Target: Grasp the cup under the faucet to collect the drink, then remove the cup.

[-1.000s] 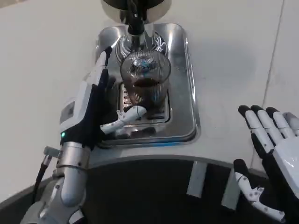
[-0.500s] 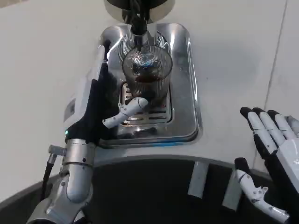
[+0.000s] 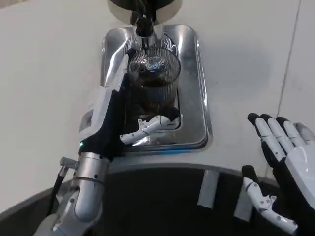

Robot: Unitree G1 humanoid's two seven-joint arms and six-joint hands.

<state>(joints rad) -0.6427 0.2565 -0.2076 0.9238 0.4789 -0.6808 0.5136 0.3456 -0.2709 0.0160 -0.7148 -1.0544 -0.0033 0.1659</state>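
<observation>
1. My left hand (image 3: 115, 115) is open beside the cup (image 3: 153, 81) under the faucet (image 3: 143, 23); it is partly hidden.
2. My right hand (image 3: 288, 169) is spread wide, cut off at the picture's edge.
3. The tray (image 3: 199, 88) has bare table (image 3: 44, 73) around.

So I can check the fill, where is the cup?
Upper centre of the head view, the cup stands on the metal tray under the faucet, left hand alongside.
</observation>
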